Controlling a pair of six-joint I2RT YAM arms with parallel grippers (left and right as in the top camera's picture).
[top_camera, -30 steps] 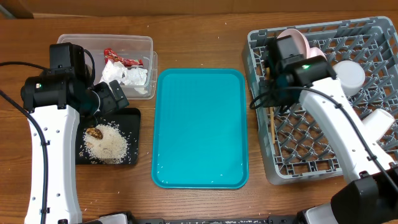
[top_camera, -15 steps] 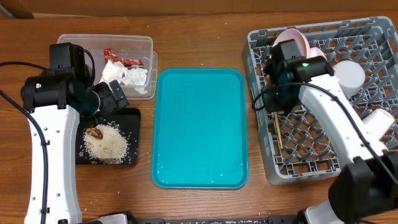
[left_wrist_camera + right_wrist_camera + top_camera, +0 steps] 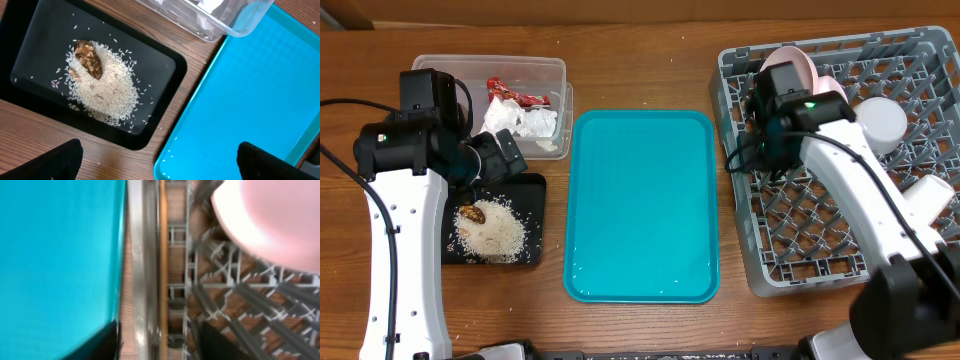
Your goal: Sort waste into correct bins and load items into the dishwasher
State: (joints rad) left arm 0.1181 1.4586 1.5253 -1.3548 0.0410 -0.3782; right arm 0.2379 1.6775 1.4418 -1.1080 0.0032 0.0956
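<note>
Overhead, the right gripper [image 3: 160, 342] is hidden under its wrist; its own camera crops two dark, blurred fingertips [image 3: 100, 342], spread apart and clamping nothing, a wooden chopstick [image 3: 162, 255] lying between them just inside the dish rack [image 3: 220, 310] wall. The chopstick end poking out from under this gripper half a second ago no longer shows overhead. The left gripper [image 3: 157, 162] hangs wide open, empty, the black tray [image 3: 30, 60] just ahead of it.

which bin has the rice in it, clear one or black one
The black tray: rice and a brown scrap lie in it. The clear tub holds a red wrapper and white napkins.
</note>
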